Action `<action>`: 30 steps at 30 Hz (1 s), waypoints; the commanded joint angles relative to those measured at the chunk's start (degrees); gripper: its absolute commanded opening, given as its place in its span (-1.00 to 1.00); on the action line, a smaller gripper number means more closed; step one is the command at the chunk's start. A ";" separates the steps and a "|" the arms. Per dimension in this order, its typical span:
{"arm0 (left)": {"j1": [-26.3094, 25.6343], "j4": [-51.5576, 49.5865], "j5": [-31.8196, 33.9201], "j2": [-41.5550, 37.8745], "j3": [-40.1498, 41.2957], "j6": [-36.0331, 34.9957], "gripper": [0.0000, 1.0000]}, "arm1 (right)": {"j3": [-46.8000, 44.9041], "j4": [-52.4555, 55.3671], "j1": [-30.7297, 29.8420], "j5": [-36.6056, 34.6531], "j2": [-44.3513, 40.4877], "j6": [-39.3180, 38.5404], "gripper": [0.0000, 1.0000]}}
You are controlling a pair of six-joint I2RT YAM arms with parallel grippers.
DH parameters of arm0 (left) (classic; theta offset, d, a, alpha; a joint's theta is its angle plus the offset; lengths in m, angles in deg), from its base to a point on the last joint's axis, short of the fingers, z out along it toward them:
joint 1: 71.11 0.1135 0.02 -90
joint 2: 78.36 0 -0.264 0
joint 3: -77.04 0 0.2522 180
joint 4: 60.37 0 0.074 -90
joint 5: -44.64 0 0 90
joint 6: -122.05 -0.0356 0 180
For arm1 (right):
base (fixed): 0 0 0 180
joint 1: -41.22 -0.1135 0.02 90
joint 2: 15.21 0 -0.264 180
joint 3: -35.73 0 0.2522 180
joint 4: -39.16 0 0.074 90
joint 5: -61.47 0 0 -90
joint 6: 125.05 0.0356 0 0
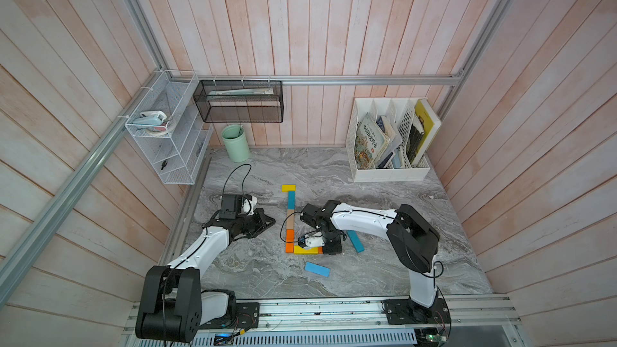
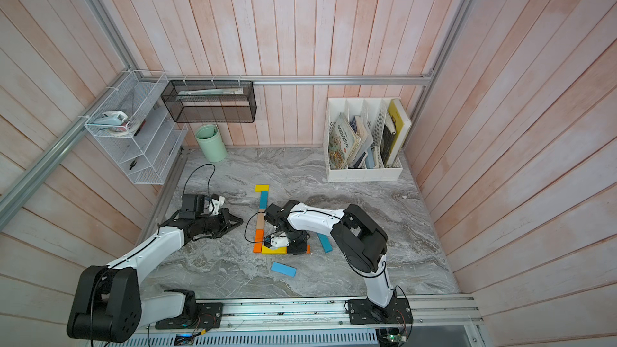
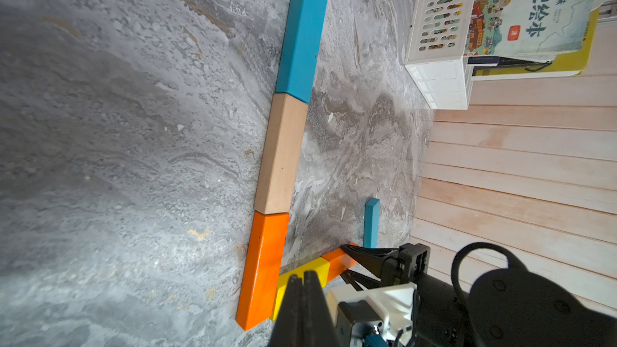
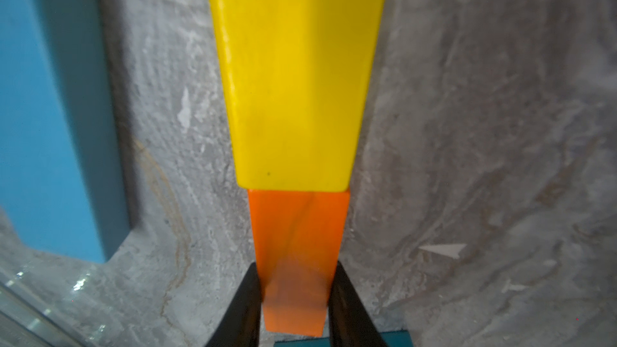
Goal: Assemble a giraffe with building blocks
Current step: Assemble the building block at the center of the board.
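In both top views the giraffe (image 1: 290, 213) lies flat near the middle of the marble surface (image 1: 367, 175). A yellow head block (image 1: 288, 188) lies crosswise at the end toward the back edge. From it a teal neck block (image 1: 291, 200), a tan block (image 1: 290, 220) and an orange neck block (image 1: 289, 238) run end to end toward the front edge. At the foot of that line a yellow body block (image 1: 304, 250) runs toward the right edge, and the right gripper (image 1: 329, 250) stands over its far end. A loose teal block (image 1: 355, 241) lies slanted just beyond that gripper. A light blue block (image 1: 317, 269) lies apart, nearer the front edge. The left gripper (image 2: 238, 220) points at the neck from the left side, apart from it.

In the left wrist view, the left gripper's fingers (image 3: 302, 308) are pressed together with nothing between them. Past them, the right gripper (image 3: 345, 261) straddles an orange body block (image 3: 335, 265) that butts against the yellow body block (image 3: 317, 267).

In the right wrist view, the right gripper (image 4: 295, 295) pinches the orange body block (image 4: 297, 228) by its long sides, one finger (image 4: 240, 305) against each. The block's end touches the yellow body block (image 4: 293, 78), in line with it, and the light blue block (image 4: 50, 111) lies alongside, apart.
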 commanded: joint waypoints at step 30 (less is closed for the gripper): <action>0.44 -0.50 -0.14 -2.77 0.81 -1.77 -0.93 | 5.91 3.38 7.90 -13.29 -11.29 40.42 0.96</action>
